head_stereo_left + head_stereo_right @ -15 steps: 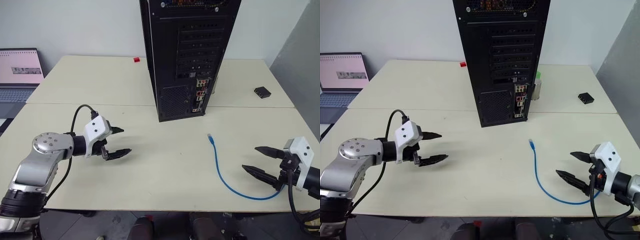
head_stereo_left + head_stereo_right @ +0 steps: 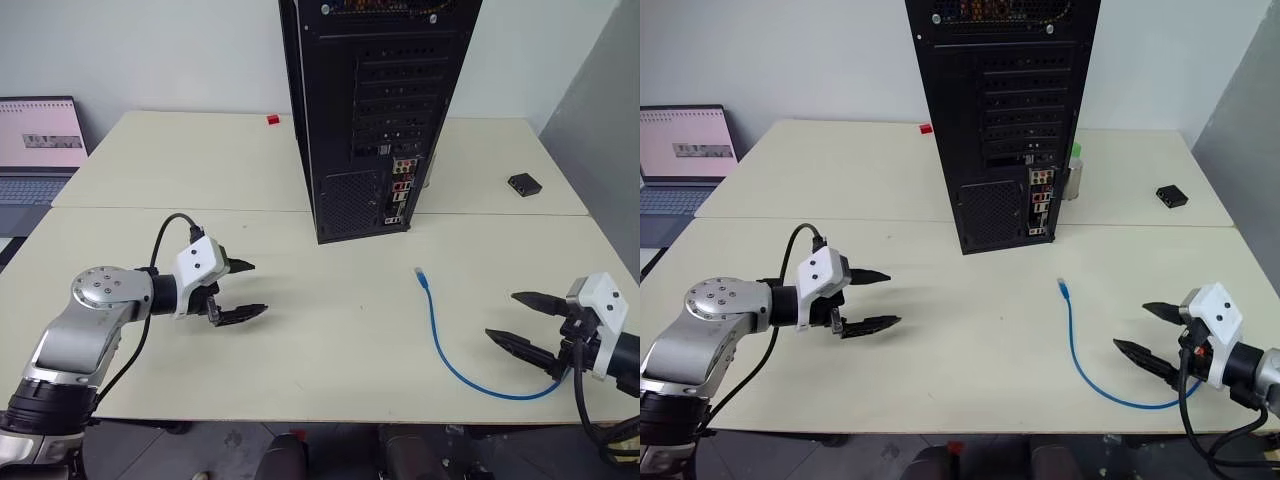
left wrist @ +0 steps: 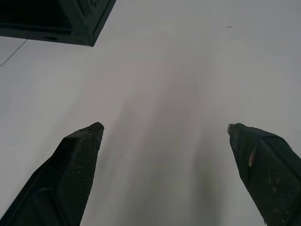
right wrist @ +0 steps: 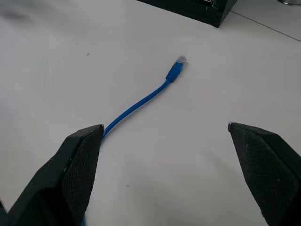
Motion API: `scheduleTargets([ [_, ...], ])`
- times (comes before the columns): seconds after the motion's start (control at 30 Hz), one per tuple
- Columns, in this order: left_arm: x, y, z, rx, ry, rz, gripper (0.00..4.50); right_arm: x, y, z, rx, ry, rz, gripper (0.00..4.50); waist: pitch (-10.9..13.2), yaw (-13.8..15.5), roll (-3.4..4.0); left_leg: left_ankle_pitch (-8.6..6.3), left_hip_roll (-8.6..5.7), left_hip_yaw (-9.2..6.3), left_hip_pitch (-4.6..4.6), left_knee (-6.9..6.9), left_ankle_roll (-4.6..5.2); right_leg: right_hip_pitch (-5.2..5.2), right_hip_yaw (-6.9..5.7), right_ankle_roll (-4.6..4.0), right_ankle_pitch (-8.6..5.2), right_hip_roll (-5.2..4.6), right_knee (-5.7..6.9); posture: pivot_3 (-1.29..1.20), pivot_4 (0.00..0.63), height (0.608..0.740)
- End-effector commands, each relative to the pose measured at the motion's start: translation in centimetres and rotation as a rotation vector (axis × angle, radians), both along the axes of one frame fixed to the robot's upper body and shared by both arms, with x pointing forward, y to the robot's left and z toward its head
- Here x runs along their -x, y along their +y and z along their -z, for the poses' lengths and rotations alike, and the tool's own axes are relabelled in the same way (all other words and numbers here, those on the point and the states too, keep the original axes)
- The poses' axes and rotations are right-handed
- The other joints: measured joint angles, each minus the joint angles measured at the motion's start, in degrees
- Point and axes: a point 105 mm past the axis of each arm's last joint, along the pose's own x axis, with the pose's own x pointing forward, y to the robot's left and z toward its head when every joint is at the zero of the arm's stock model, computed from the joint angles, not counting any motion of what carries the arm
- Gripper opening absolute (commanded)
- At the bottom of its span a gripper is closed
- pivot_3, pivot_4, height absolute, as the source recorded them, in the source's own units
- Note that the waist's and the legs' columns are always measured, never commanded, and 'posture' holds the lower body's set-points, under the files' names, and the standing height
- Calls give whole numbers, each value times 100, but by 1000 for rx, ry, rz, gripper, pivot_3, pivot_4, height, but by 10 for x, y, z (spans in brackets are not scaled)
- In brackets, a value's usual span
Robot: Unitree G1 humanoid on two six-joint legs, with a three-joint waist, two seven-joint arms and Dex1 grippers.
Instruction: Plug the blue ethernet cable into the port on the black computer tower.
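1. Far left: laptop (image 2: 38, 150) open on a separate surface beside the bench (image 2: 200, 170). Screen shows a pinkish page with a dark strip; writing too small to read.
2. Left end effector (image 2: 243, 290) over bare bench top, left of centre, pointing toward the middle. Fingers spread wide, nothing between them. Black cable loops off its white housing.
3. Left wrist view: both black fingertips (image 3: 80, 155) well apart above plain bench surface, a bottom corner of the tower in view.
4. Small red block (image 2: 272, 120) on the far bench, just left of the tower.
5. Black computer tower (image 2: 375, 110) upright at centre back, rear panel facing the camera. Perforated slot covers up top, mesh vent lower down, column of ports with red and white sockets at the lower right. No label or brand legible.
6. Blue ethernet cable (image 2: 445, 350) lying loose on the bench, right of centre, in front of the tower and apart from it. The plug end (image 4: 178, 63) points toward the tower, unplugged; the cord curves back toward the right end effector.
7. Small black box (image 2: 524, 183) on the far bench, right of the tower.
8. Right end effector (image 2: 518, 320) at the near right edge, fingers fully spread, empty. The cable's near end runs under it; contact can't be told.
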Motion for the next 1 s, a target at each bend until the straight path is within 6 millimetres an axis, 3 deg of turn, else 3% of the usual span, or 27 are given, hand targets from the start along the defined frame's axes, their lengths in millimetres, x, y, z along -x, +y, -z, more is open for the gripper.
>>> scheduleTargets([
  [0.03, 2, -14, -11, 3, -53, 61, 4500, 0, 6, -8, 0, -32, -9, 4474, 0, 1, 0, 0, 0, 0, 0, 0, 0, 0, 0, -5, 3, 0, 0, 0, 150, 740],
  [0.23, -1, -37, -22, 110, -91, 115, 4500, -6, 30, -3, -61, -35, -6, 4474, 0, 0, 0, 0, 0, 0, -1, 4, 0, 0, -1, -24, 14, 0, 4, 0, 150, 740],
  [0.53, 7, -64, -15, 86, -93, 273, 4500, -52, 78, 22, -137, -82, 109, 4474, 0, -11, -3, 1, 0, -3, 0, 3, -1, -1, -1, -26, 15, 2, 5, 0, 150, 740],
  [0.67, 6, -67, -14, 86, -97, 285, 4500, -72, 84, 39, -109, -95, 201, 4474, 0, -8, -2, 1, -1, -3, -2, 4, -1, -4, -1, -26, 16, 1, 6, 0, 150, 740],
  [1.0, 6, -68, -12, 85, -106, 291, 4500, -91, 79, 64, -82, -68, 346, 4474, -1, -7, -1, 1, 1, -5, -2, 4, -1, -7, -4, -28, 16, 1, 9, 0, 150, 740],
])
